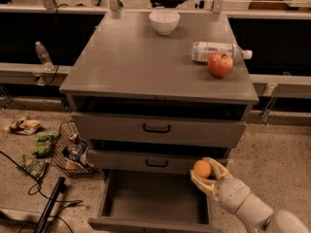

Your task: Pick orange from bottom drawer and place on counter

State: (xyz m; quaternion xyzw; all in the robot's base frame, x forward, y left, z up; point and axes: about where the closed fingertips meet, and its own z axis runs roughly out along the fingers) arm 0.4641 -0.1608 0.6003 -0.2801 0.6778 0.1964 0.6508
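Orange (202, 169), where does it sit?
— At 5 o'clock of the view, pinched in the gripper (204, 172). Pale fingers (216, 165) curl round it from above and below, pressed to the fruit. Fruit is off the drawer floor, level with the lower edge of the middle drawer's front.

Arm?
— Enters from the 5 o'clock corner, wrist angled up toward 10 o'clock.

Bottom drawer (150, 194)?
— Pulled open, at 6 o'clock. Plain grey floor showing. The held orange is over its right-hand side.

Next back?
— Middle drawer (131, 160), black handle, slightly out. Above it the top drawer (194, 129), black handle, also a little out, dark gap over it.

Floor beside the cabinet?
— At 8 o'clock a wire basket (64, 141) with packets in it, just beside the cabinet's left side. Snack bags (43, 143) scattered farther toward 9 o'clock. Black cable (19, 165) running down toward 7 o'clock.

Counter (141, 62)?
— Fills the centre up toward 12 o'clock. A red-and-yellow apple (220, 64) at 2 o'clock of the top, touching or just in front of a plastic bottle (213, 51) lying on its side. A white bowl (164, 22) at 12 o'clock, near the back edge, well apart from both.

Farther?
— A small water bottle (43, 54) upright on the ledge at 10 o'clock.
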